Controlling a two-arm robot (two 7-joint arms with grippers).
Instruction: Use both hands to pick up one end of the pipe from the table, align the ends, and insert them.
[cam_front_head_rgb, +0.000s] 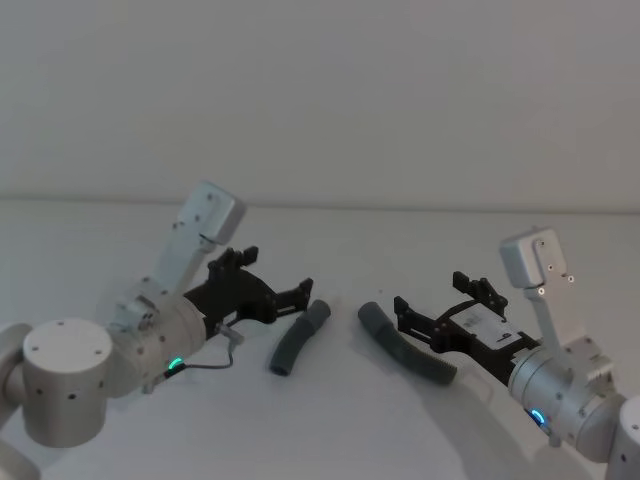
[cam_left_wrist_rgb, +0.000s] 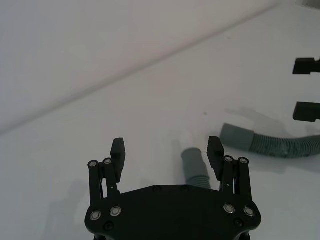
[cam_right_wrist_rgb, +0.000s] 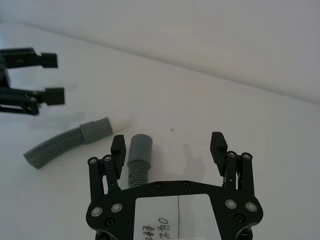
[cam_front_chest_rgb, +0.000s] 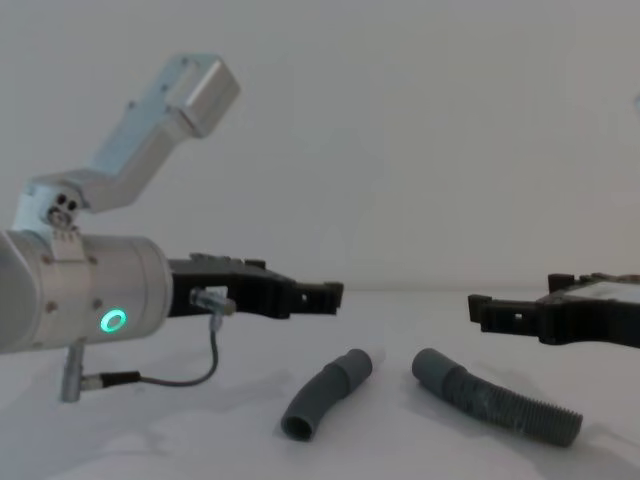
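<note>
My left gripper (cam_front_head_rgb: 275, 272) and right gripper (cam_front_head_rgb: 431, 290) are spread wide, empty. On the table (cam_front_head_rgb: 330, 430), the elbow (cam_front_head_rgb: 297, 338) lies by left's inner finger and the hose (cam_front_head_rgb: 405, 343) by right's. Each runs lengthwise along my reach, and their 2 far ends are near, not touching.

The elbow (cam_front_head_rgb: 298, 338) lies on the table (cam_front_head_rgb: 330, 425), left of the corrugated hose (cam_front_head_rgb: 405, 348).

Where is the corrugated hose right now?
On the table, right of centre in the head view, the corrugated hose lies below the open right gripper, apart from the shorter curved piece to its left.
</note>
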